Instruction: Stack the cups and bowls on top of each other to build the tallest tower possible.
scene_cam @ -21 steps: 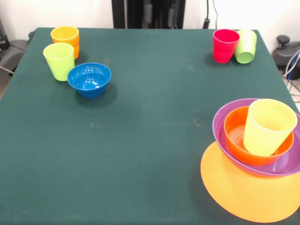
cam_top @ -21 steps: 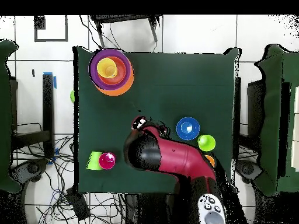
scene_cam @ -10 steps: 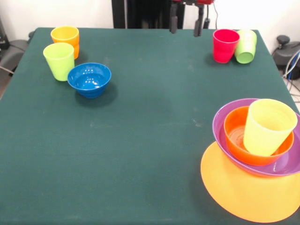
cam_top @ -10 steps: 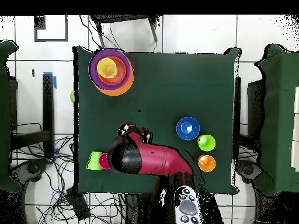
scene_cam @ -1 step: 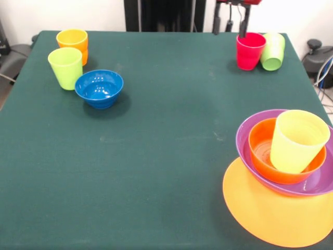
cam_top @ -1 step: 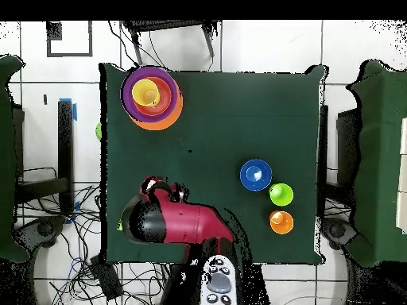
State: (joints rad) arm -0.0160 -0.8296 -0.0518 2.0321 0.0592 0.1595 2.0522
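My claw (scene_cam @ -1 step: 229, 22), fingers apart, hangs above the red cup (scene_cam @ -1 step: 250, 50). I centre over its rim, clear of the green cup (scene_cam @ -1 step: 273, 51), then descend.

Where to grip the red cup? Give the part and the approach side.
Take the red cup by its open rim, coming straight down: it stands upright, mouth up. Set one finger inside on the side away from the green cup, which leans against it. The gripper hovers nearby, open.

Front camera faced me low across my table (scene_cam @ -1 step: 156, 156); overhead camera looked straight down from high; both shared that tabletop.
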